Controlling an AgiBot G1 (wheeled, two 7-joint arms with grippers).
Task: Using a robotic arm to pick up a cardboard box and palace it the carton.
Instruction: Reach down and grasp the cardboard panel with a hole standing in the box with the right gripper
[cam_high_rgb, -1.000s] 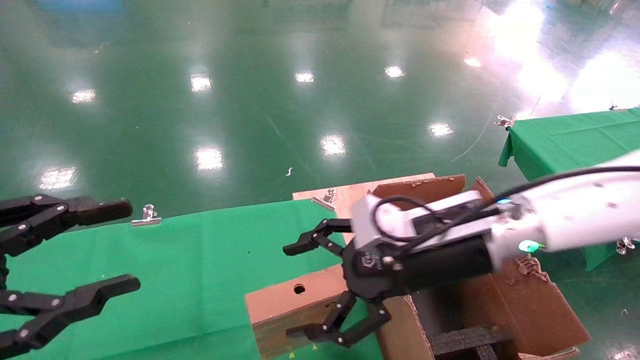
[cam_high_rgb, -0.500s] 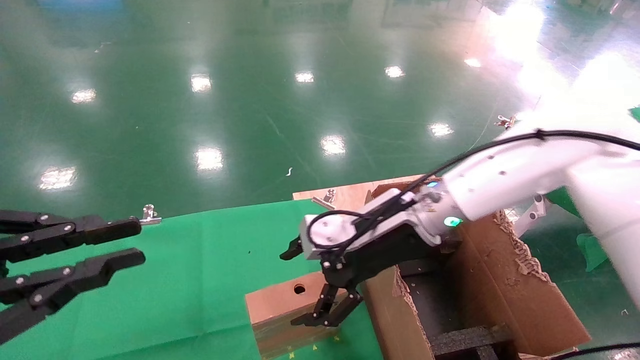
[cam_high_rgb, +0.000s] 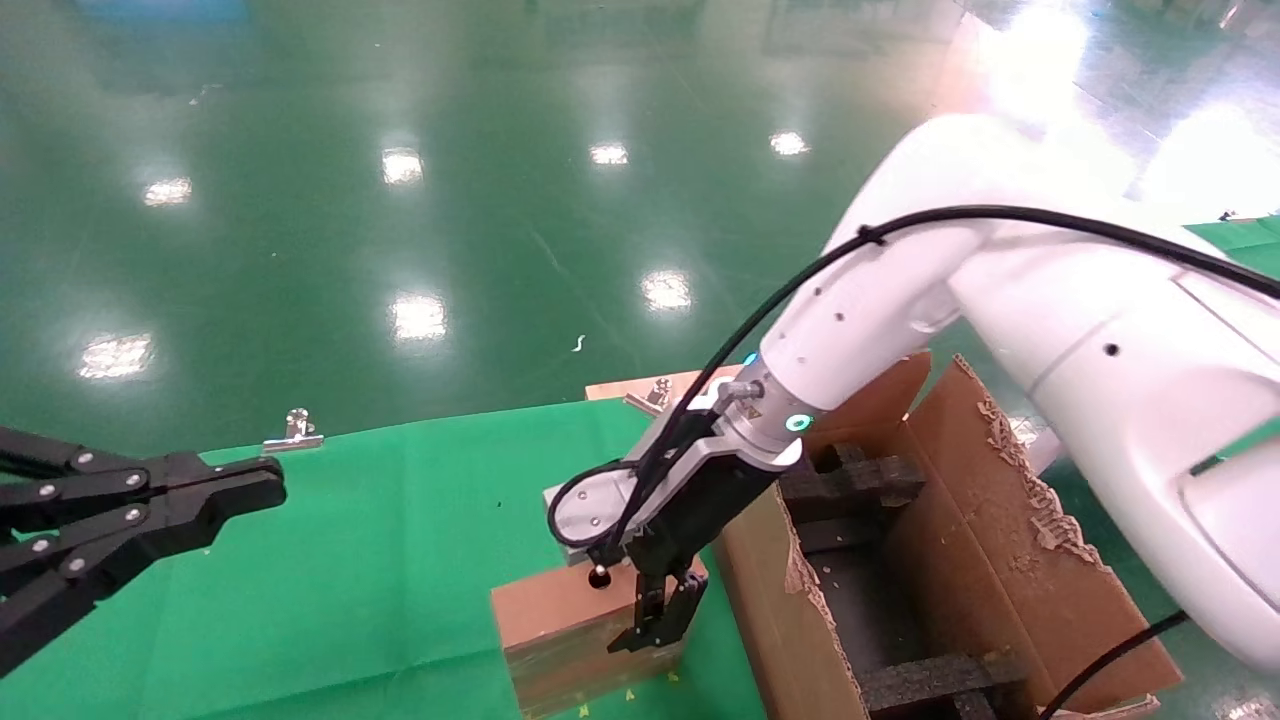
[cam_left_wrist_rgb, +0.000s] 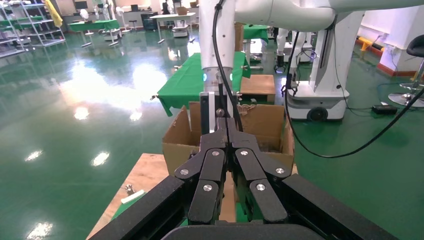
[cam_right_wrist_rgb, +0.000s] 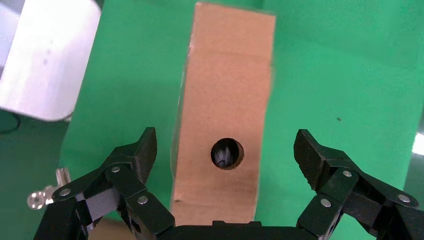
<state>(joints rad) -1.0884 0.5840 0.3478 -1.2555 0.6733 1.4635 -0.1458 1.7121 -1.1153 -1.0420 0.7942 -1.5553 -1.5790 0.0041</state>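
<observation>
Right claw (cam_right_wrist_rgb: 225, 150) spread, pointing down astride cardboard box (cam_right_wrist_rgb: 227, 105) | left claw (cam_high_rgb: 245, 490) clenched, parked

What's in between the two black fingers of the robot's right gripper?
The cardboard box with its round hole sits between the open right gripper's fingers, untouched, green cloth either side. The right wrist view shows it.

You had the right end effector (cam_right_wrist_rgb: 226, 160) spread wide over the cardboard box (cam_right_wrist_rgb: 225, 115), with bare green cloth showing between each fingertip and the box's 2 long sides, so both fingers had room to pass. Beside it, the carton (cam_high_rgb: 1010, 560) stood just next to the box, its near wall (cam_high_rgb: 790, 640) crowding that side. The left end effector (cam_high_rgb: 255, 490) hung well apart over the table (cam_high_rgb: 400, 560).
</observation>
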